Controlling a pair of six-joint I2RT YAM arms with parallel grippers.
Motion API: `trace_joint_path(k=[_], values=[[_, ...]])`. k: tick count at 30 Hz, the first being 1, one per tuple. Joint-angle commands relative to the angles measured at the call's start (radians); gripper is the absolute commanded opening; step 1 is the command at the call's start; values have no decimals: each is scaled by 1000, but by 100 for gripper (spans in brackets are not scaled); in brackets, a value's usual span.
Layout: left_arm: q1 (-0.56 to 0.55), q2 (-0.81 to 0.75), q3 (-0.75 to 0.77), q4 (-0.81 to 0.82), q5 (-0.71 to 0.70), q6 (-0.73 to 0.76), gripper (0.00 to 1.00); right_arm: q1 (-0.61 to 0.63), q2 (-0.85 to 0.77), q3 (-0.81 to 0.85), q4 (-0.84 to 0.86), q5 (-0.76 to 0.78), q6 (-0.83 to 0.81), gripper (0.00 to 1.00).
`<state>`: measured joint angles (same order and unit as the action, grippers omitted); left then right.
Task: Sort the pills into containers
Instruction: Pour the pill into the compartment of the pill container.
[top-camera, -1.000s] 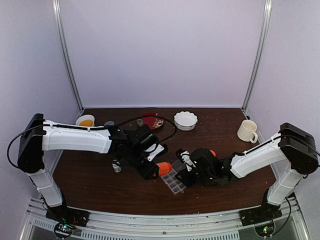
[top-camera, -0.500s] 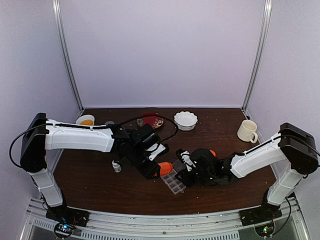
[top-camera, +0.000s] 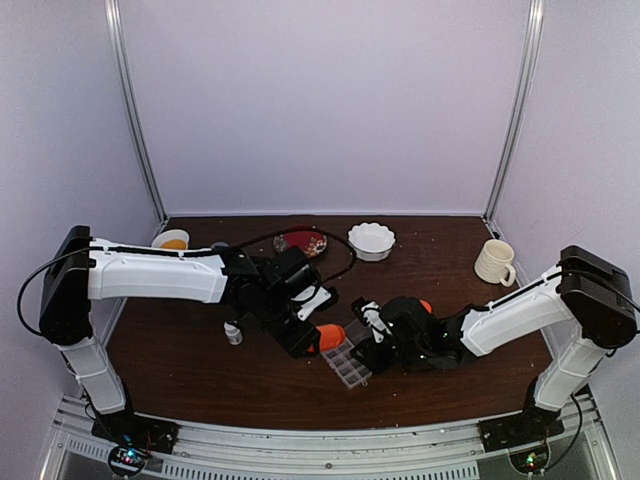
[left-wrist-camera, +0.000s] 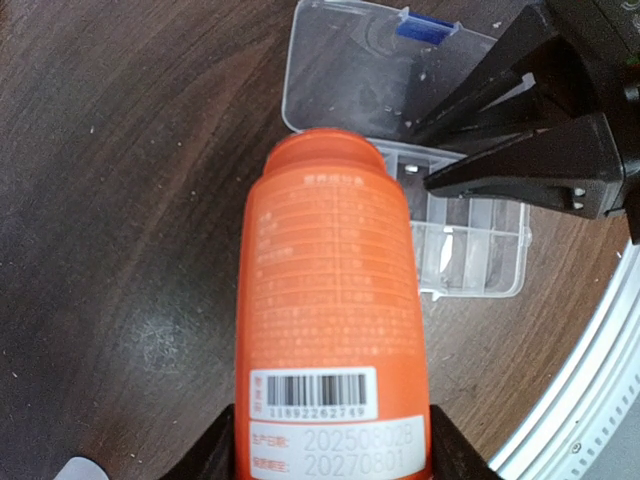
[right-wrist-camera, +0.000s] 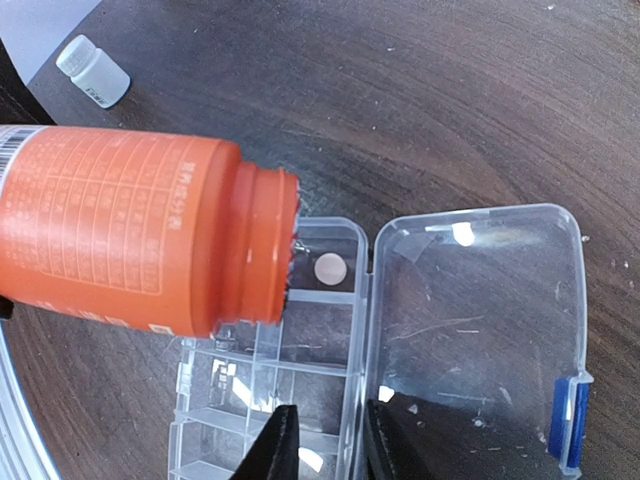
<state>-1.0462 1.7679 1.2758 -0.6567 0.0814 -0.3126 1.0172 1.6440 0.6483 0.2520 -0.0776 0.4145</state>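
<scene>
On the dark wood table (top-camera: 200, 370) between pale walls (top-camera: 320, 100), left gripper (top-camera: 312, 338) clamps tilted orange bottle (left-wrist-camera: 330, 290); right gripper (right-wrist-camera: 325, 440) is slightly open over pill box (right-wrist-camera: 470, 320).

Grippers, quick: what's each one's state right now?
Left gripper: closed on the orange bottle.
Right gripper: partly open and closing, over the pill box at its hinge edge.

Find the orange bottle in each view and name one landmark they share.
Top external: orange bottle at centre, just above-left of the pill box.
Left wrist: orange bottle fills the lower centre, mouth toward the pill box.
Right wrist: orange bottle lies across the left, mouth over the pill box's corner.
Shared landmark: the pill box, lid open.
</scene>
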Motion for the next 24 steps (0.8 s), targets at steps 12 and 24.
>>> trace_joint_path(k=[12,24], values=[[2,-12,19,23,-20,-11,0,9,-218,-87,195,-6,95,15],[3,-11,2,63,-14,-5,0,12,-126,-10,234,-22,188,0]])
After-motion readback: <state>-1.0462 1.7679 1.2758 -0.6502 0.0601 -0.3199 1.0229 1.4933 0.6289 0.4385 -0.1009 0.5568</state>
